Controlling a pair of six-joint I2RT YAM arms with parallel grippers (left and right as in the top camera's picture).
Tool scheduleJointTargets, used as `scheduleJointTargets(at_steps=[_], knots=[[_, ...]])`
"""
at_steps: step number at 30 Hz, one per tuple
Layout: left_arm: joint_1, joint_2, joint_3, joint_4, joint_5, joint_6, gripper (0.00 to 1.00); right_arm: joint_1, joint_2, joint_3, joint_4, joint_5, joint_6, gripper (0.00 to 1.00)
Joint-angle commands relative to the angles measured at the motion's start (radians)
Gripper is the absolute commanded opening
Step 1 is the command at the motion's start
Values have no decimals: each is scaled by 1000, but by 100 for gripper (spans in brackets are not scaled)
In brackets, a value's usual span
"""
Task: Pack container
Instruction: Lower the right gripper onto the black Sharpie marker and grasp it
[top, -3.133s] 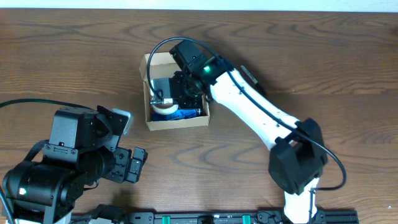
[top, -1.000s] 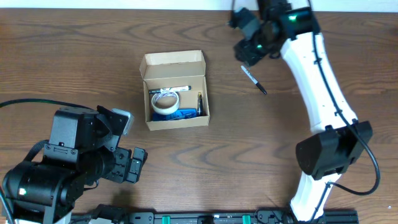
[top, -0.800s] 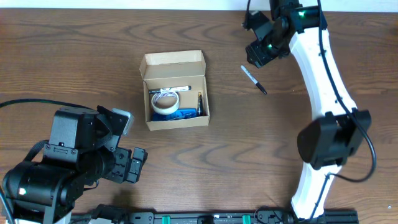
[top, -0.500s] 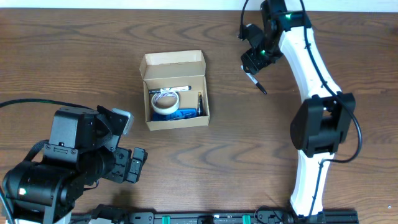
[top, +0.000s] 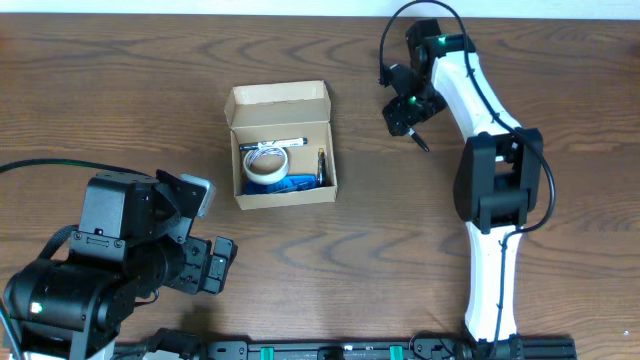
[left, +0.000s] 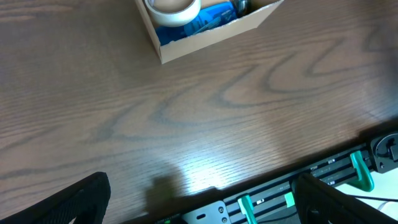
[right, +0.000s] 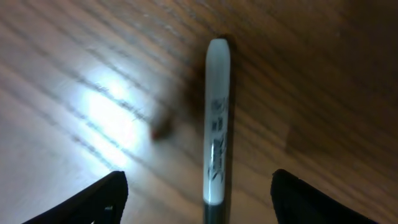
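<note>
- Having come across from the box, the right gripper (top: 402, 112) now hangs right over the loose marker (top: 422, 143); a second ago it sat further out past the marker, and about three seconds ago it was down inside the box (top: 285, 196).
- Right fingers (right: 102, 199) spread wider than a second ago, one either side of the marker (right: 216, 143), not touching it, nothing held.
- Loose marker has not moved; it lies flat near the far edge, right of middle.
- Box, its contents and the left arm unchanged across the frames.
- Left gripper (top: 215, 265) parked near the front left corner, fingers (left: 81, 199) spread wide, holding nothing.
- Box stands toward the far edge, left of middle, well apart from the loose marker; lid flap folded back on the far side, top open.
- Box is small, rectangular, plain tan cardboard, thin walls (left: 211, 37).
- Inside: white tape roll (top: 265, 165) lying flat, a black and white marker (top: 272, 144) just behind it, something blue (top: 295, 183) along the front wall, a small dark pen (top: 321, 165) by the right wall.
- Loose marker: slim cylinder, pale grey barrel with dark print, end nearest the camera dark.
- Tabletop (top: 120, 90) is dark brown wood grain, smooth, with glare patches.
- Right arm white shell with black joints; left arm black.
</note>
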Motion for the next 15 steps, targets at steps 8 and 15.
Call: scheduleJointTargets(at_steps=[8, 15], knots=[[2, -1, 16, -4, 6, 18, 95, -19, 23, -4, 43, 17, -8, 79], [2, -1, 16, -4, 6, 18, 95, -19, 48, -5, 50, 17, -8, 72]])
